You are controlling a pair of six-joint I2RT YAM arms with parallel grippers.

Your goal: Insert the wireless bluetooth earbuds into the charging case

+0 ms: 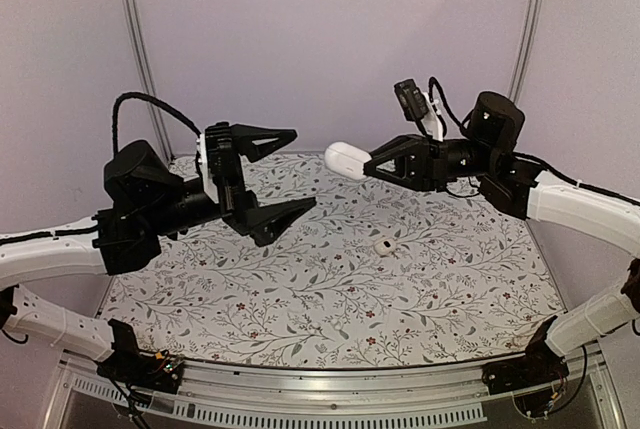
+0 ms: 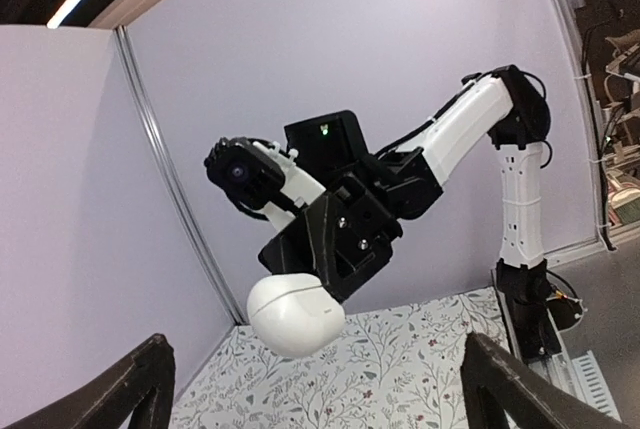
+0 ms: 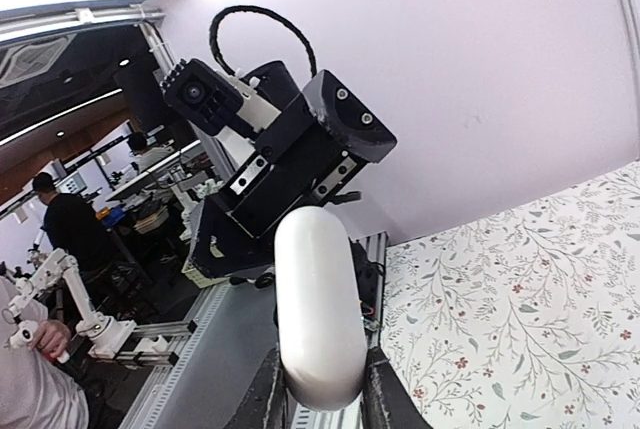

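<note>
The flower-patterned table point(image 1: 470, 289) lies beneath both raised arms. The left gripper point(image 1: 306, 167) hangs in the air with its fingers spread wide, facing the right gripper point(image 1: 370, 167), whose fingers pinch the closed charging case point(image 1: 347, 160) well above the table. One small white earbud point(image 1: 383, 247) lies on the table below the case, apart from both grippers.
</note>
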